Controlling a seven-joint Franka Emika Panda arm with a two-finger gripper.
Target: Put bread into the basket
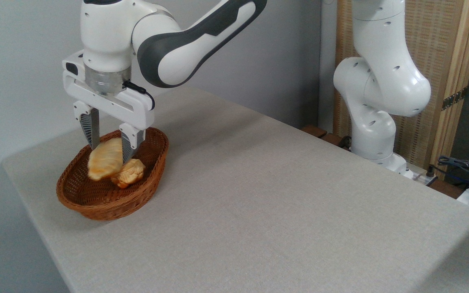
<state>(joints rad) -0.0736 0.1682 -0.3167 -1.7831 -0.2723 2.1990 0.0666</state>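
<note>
I see bread golden-orange, blurred, tilted between my pincer fingers, low in the basket | pincer spread wide, whether it touches bread I can't tell | bun just right of bread, in basket | basket at table left edge

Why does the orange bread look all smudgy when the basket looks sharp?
In the camera view, the bread between the fingers of the gripper is smeared, most likely motion blur, while the basket weave and the bun stay crisp. The light is soft and even, with faint shadows around the basket and at the table's lower right corner and no glare.
</note>
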